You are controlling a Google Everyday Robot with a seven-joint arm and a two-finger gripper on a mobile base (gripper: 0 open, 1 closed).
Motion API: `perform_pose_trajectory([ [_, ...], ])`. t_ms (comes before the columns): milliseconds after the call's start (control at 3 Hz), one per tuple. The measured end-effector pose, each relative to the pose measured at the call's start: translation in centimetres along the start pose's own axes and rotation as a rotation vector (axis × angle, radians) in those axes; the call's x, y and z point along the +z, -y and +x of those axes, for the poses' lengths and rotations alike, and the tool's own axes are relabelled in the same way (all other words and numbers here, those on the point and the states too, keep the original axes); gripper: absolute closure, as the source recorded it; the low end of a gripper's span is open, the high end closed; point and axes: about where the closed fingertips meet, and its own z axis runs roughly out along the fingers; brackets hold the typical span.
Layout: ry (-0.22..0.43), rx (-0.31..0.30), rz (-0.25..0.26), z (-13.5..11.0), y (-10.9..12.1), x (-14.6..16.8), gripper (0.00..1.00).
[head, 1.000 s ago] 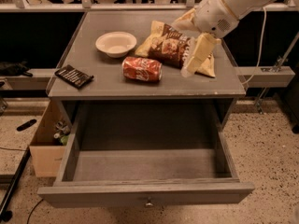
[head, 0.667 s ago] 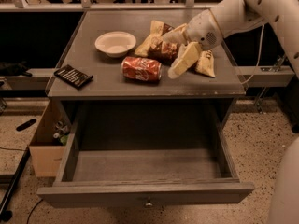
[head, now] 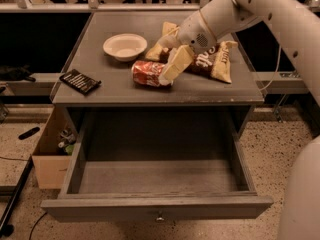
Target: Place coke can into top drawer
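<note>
- Grey wooden tabletop (head: 210,91), centre frame: small dented red coke can (head: 146,73) lies sideways.
- Cream two-finger gripper (head: 169,70) straddles its right end, spread (for grasping).
- Wide grey top drawer (head: 155,208) gapes below, ready.

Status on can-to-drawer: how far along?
Done: the drawer stands open and empty. In hand: the gripper is at one end of the can, which lies on its side on the table, not lifted. Left: grasp, lift, carry forward and set it in the drawer.
</note>
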Motion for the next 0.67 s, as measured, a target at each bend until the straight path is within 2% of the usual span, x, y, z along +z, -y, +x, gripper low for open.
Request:
perform_pose_trajectory([
  [333, -0.093, -0.028, 0.042, -1.48, 0.26, 1.60, 0.00],
  [667, -0.182, -0.046, 0.093, -1.38, 1.11, 2.54, 0.00],
])
